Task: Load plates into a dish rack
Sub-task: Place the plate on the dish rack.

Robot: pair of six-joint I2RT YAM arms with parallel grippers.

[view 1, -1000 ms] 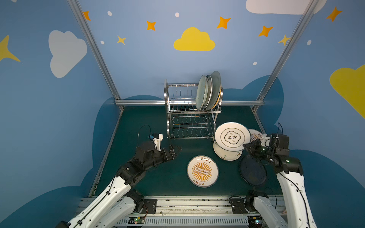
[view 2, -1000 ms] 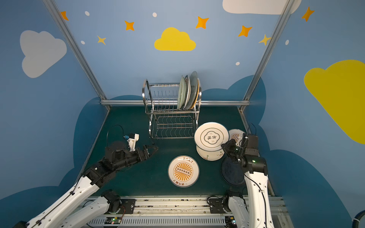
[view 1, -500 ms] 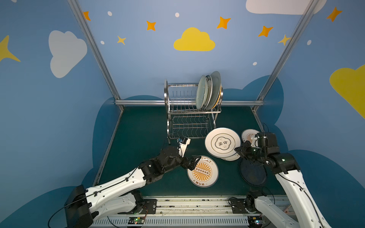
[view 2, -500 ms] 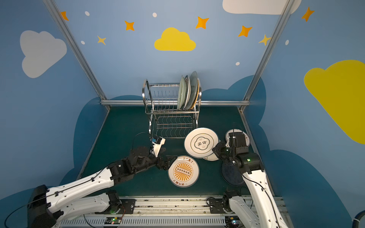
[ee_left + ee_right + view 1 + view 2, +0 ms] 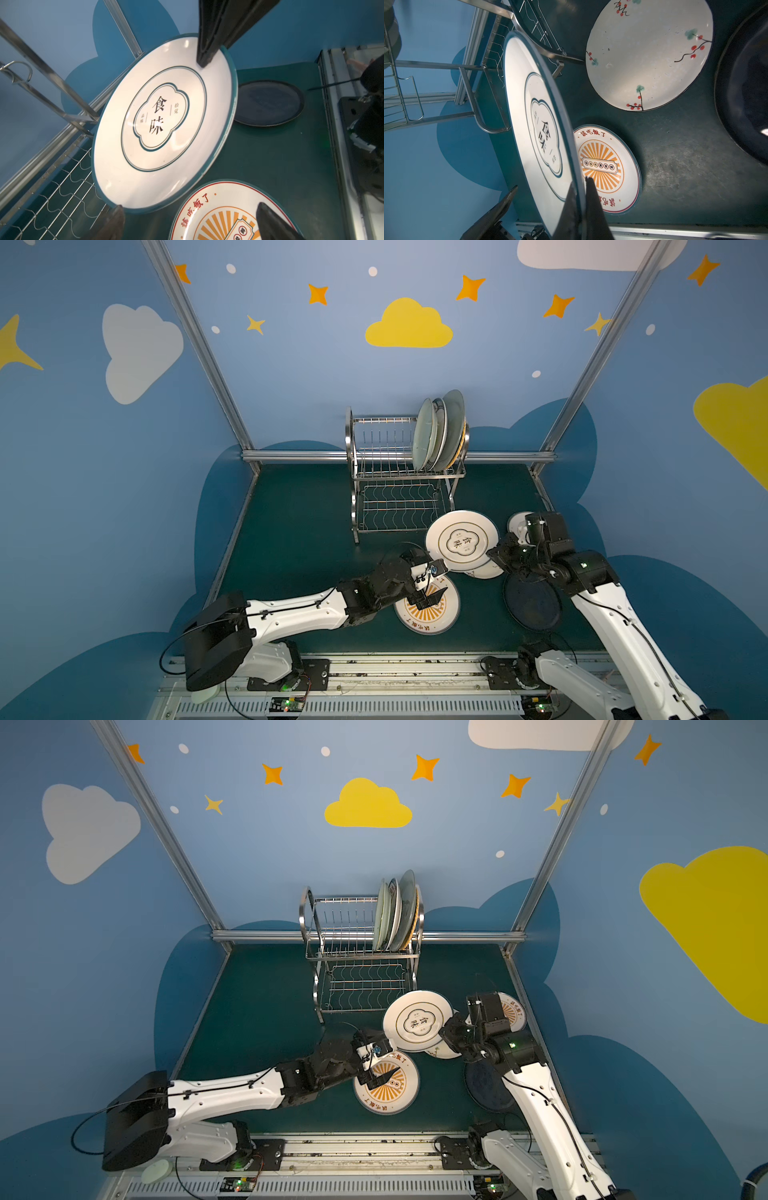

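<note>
Several plates stand in the dish rack, four lie on the worktop, the right gripper's jaws pinch the green-rimmed plate aloft before the rack, and the left gripper's jaws gape empty.

Polished steel-wire dish rack, glossy white glazed teal-rimmed plate, glossy sunburst plate, smooth low-sheen dark navy plate, matt scuffed dark green bench, brushed metal frame rails

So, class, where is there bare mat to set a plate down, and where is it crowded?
Bare: the green mat between the dish rack and the left frame rail. Crowded: front right, around the sunburst plate and navy plate.
</note>
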